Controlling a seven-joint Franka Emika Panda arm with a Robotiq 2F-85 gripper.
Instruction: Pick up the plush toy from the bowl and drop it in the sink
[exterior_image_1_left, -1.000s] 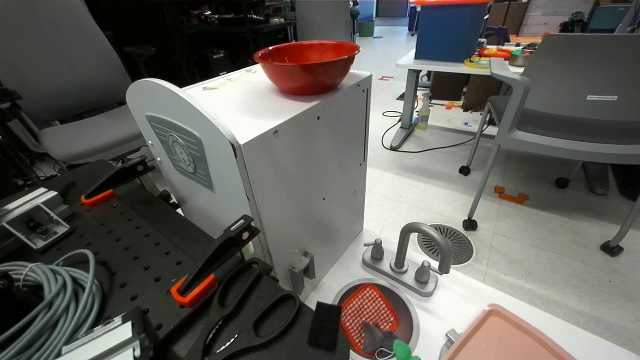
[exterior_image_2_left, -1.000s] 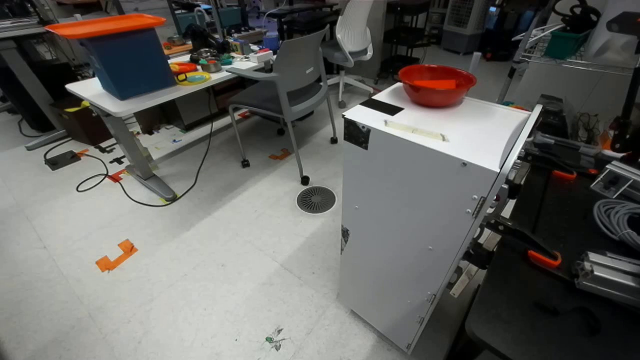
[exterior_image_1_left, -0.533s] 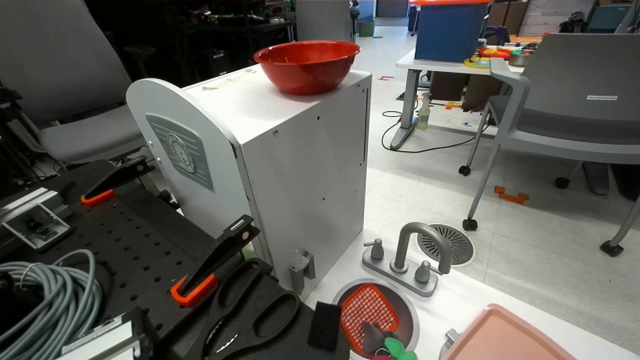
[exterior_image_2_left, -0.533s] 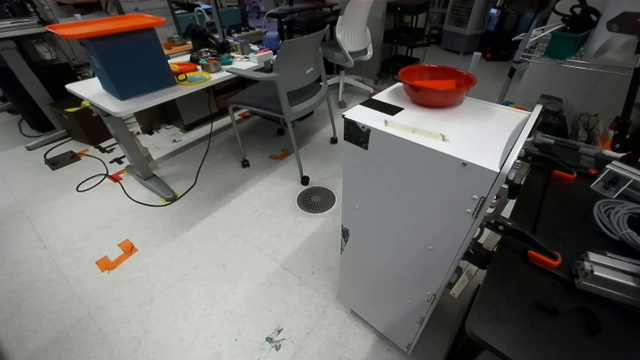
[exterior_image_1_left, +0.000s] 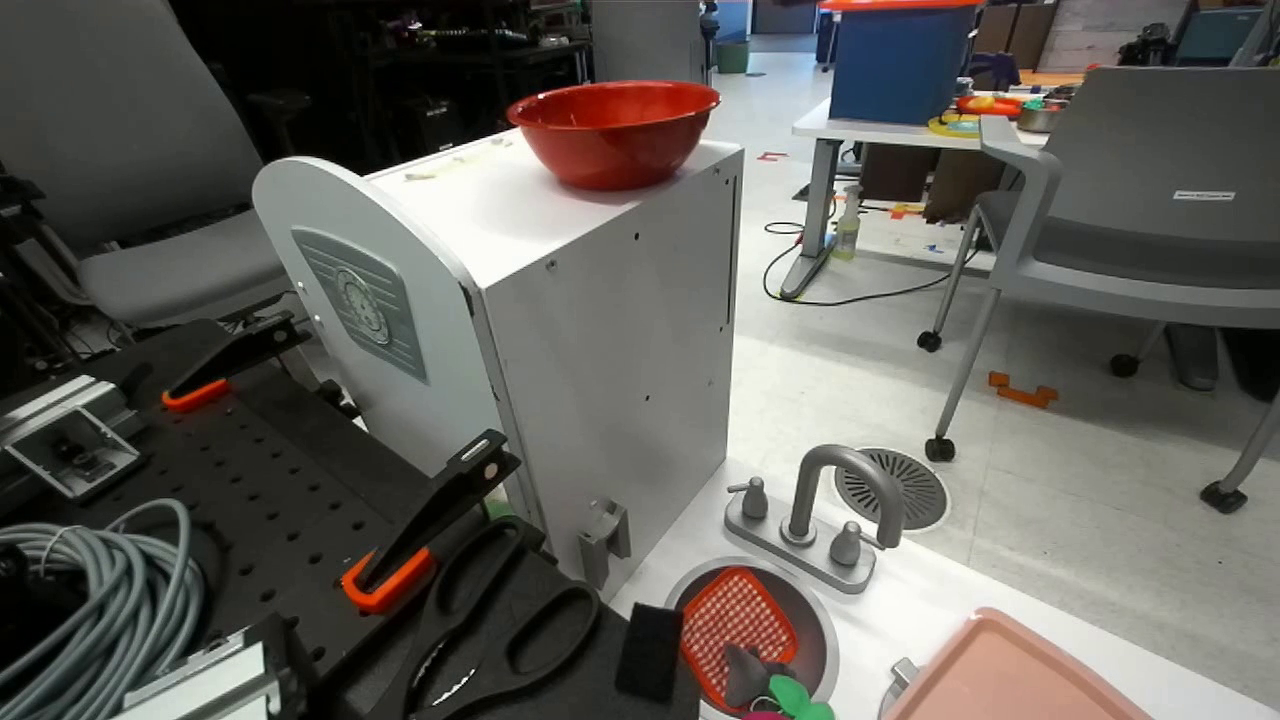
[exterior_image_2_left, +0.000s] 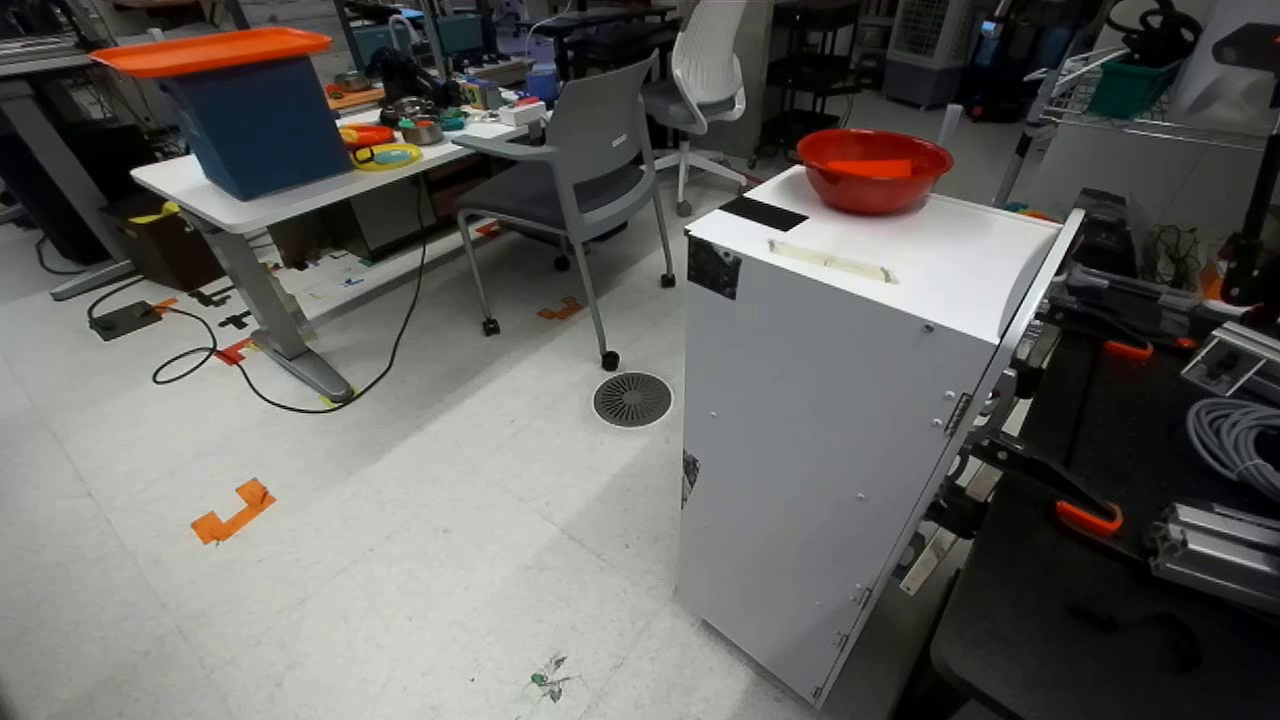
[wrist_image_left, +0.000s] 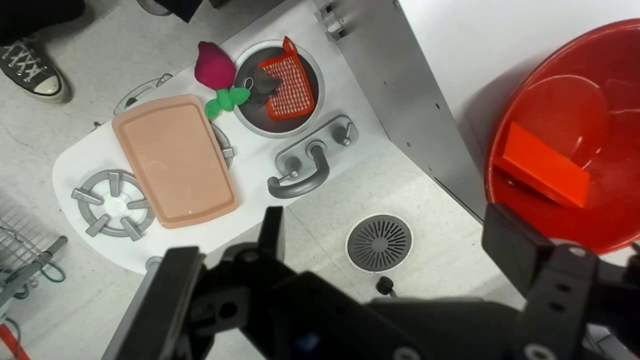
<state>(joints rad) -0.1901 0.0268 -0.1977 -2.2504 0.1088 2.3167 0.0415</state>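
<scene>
The plush toy (wrist_image_left: 216, 67), magenta with green leaves, lies beside the sink at the counter's edge in the wrist view; a leaf overlaps the rim. In an exterior view only its green leaves (exterior_image_1_left: 792, 697) and a sliver of magenta show. The round grey sink (wrist_image_left: 257, 116) also shows in an exterior view (exterior_image_1_left: 818, 640). It holds a red checked mitt (wrist_image_left: 290, 92) and a dark grey soft thing (wrist_image_left: 263, 86). The red bowl (wrist_image_left: 560, 105) stands on the white cabinet in both exterior views (exterior_image_1_left: 612, 150) (exterior_image_2_left: 875, 195). My gripper (wrist_image_left: 395, 240) is open and empty, left of the bowl.
An orange block (wrist_image_left: 545, 167) lies in the bowl. The grey faucet (wrist_image_left: 305, 170) stands behind the sink, with a pink tray (wrist_image_left: 175, 160) beside it. The white cabinet (exterior_image_1_left: 620, 330) rises next to the counter. Black scissors (exterior_image_1_left: 500, 640) and clamps lie on a black table.
The plush toy's green leaves have shifted up and left onto the sink's rim, and a bit of magenta now shows in an exterior view. The bowl has not moved.
</scene>
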